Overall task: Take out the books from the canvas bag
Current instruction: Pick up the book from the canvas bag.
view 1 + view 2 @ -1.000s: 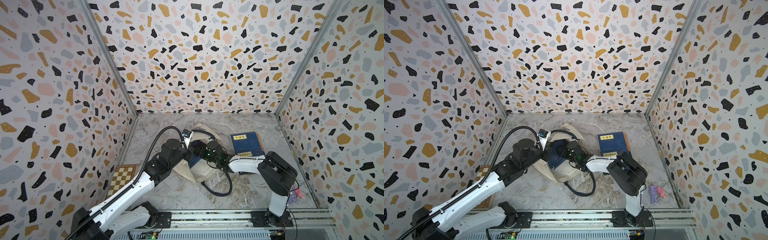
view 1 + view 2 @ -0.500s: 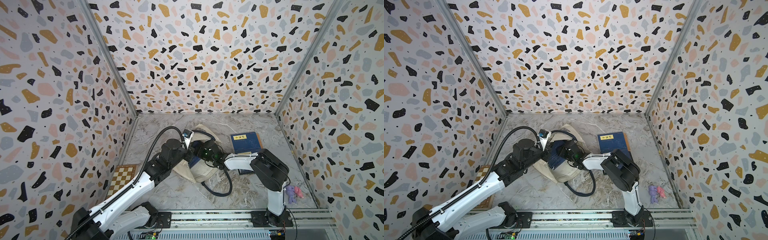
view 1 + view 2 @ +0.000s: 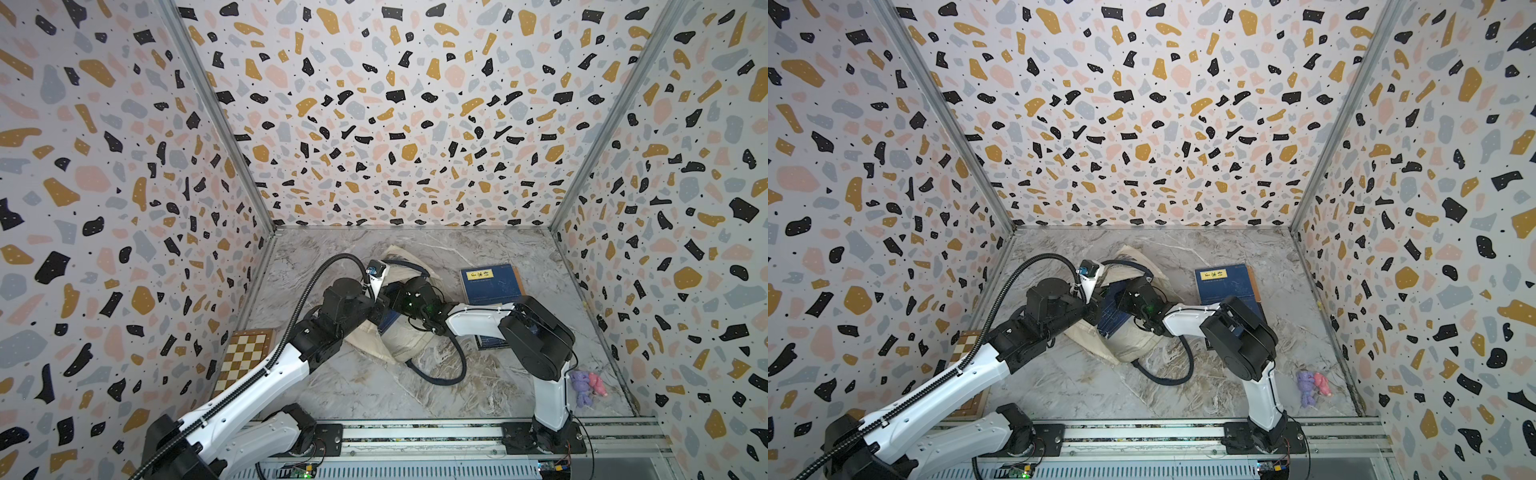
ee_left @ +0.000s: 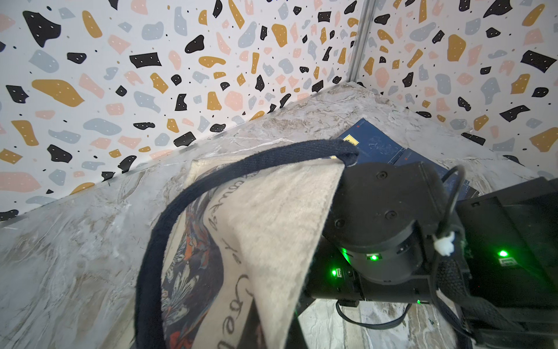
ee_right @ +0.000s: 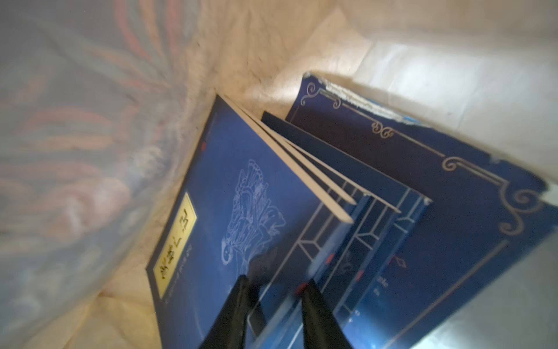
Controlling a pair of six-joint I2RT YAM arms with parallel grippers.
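The cream canvas bag [image 3: 407,345] lies on its side mid-table, its mouth facing right. My left gripper [image 3: 377,312] is shut on the bag's upper rim [image 4: 271,217] and holds it up. My right gripper [image 5: 273,287] is deep inside the bag and hidden in both top views. Its two black fingers [image 5: 238,299] stand a little apart, straddling the near edge of the top navy book [image 5: 241,181], the one with a yellow label. More navy books [image 5: 422,187] lie fanned beneath it. Another book [image 3: 490,284] lies flat on the table, right of the bag.
A chessboard box [image 3: 245,357] leans at the left wall. A purple and pink plush toy [image 3: 586,386] lies near the right arm's base. The bag's navy strap [image 3: 440,374] loops over the table in front. Another navy book [image 3: 492,343] lies under the right forearm.
My right arm has pushed further left into the bag and its jaws have narrowed around the book's edge. The left gripper keeps holding the rim in the same place.
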